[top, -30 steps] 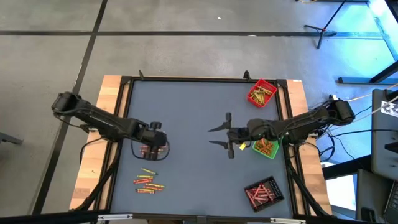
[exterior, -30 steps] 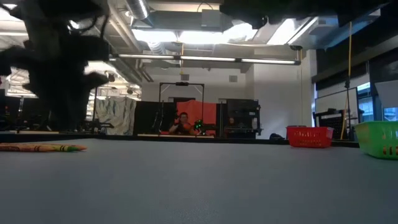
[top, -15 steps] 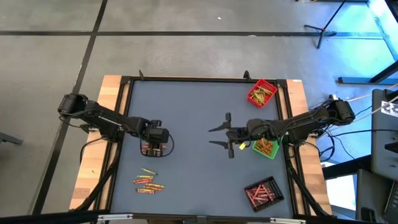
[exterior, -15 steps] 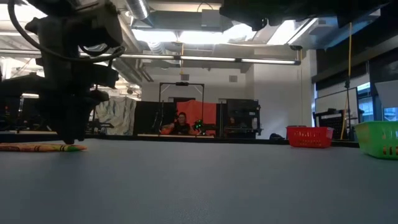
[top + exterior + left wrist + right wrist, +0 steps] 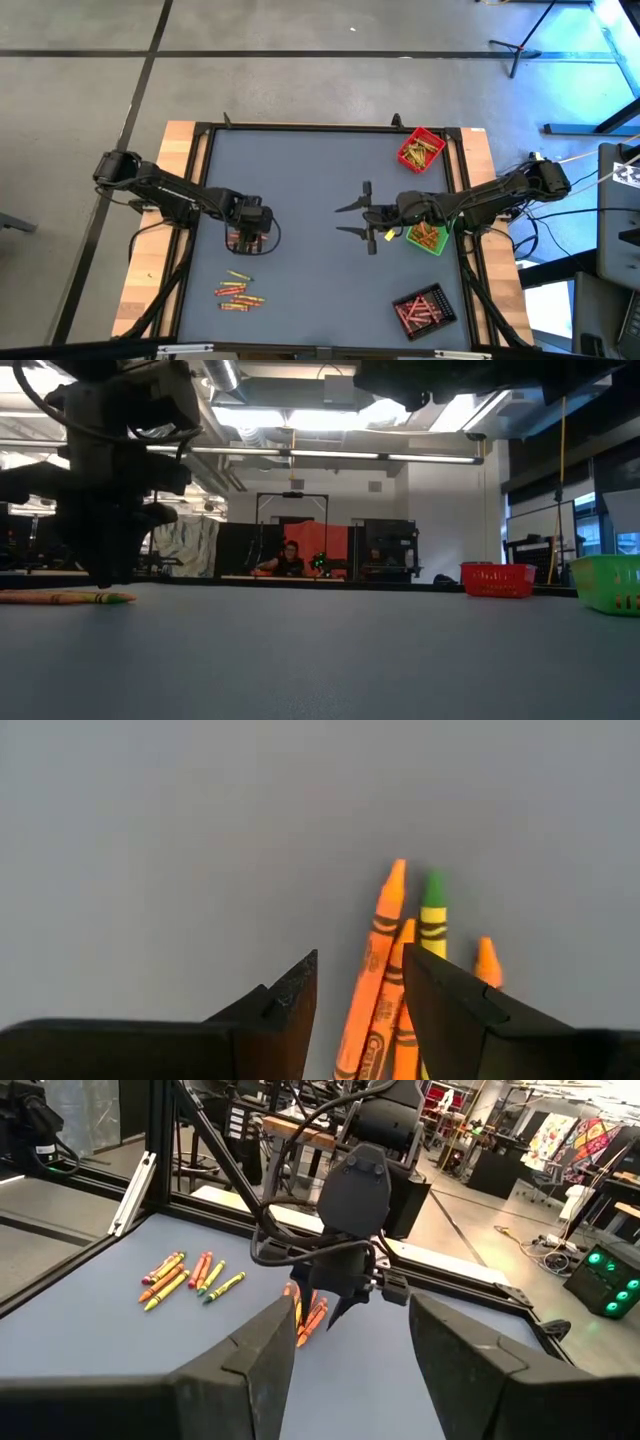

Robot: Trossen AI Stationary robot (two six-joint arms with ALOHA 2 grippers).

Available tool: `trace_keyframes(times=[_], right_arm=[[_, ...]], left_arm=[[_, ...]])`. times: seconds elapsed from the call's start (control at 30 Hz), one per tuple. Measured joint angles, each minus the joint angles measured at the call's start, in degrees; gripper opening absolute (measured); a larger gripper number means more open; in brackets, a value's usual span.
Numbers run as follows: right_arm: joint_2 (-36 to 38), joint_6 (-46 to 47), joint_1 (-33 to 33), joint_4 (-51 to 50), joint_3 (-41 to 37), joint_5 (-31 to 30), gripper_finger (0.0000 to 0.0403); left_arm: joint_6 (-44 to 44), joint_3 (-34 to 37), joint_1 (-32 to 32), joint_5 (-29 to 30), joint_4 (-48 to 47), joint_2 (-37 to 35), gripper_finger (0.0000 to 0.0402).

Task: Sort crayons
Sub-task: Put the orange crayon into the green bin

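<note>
My left gripper [image 5: 360,1005] points down, open, low over a small cluster of crayons [image 5: 238,242] at the table's left. Two orange crayons [image 5: 378,982] lie between its fingers. A green-tipped crayon [image 5: 433,912] runs under one finger and another orange one [image 5: 487,960] lies just outside it. In the low view its fingertips [image 5: 105,582] stand close above the table beside a crayon [image 5: 65,597]. A second group of crayons [image 5: 238,292] lies nearer the front left. My right gripper [image 5: 366,214] hangs level and open above the table's middle, holding nothing. My left gripper's fingers [image 5: 292,1005] stand on either side of the orange crayons, coming from above and lying along them. The crayons lie flat on the table. I cannot tell whether a finger touches a crayon.
A red tray [image 5: 420,149] with crayons stands at the far right, a green tray [image 5: 429,238] at the right, partly under my right arm, and a black tray [image 5: 424,310] at the near right. A person sits in the room beyond the table [image 5: 290,560].
My left gripper has come down toward the small crayon cluster and a little toward the table's near edge, staying open. The crayons and my right arm have kept still.
</note>
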State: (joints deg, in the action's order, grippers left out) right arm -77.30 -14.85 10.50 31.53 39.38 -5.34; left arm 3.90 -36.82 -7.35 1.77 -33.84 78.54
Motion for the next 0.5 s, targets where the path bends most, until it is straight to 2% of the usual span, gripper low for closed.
trace_keyframes(times=[0.13, 0.5], right_arm=[[0.0, 0.0, 0.0, 0.02, 0.0, 0.01, 0.0195], [-0.24, 0.0, 0.0, 0.11, -0.02, 0.04, 0.0195]], left_arm=[[0.0, 0.0, 0.24, 1.88, -0.89, 0.0, 0.0132], [-0.04, 2.19, 0.22, 2.14, -0.66, 0.0, 0.0132]])
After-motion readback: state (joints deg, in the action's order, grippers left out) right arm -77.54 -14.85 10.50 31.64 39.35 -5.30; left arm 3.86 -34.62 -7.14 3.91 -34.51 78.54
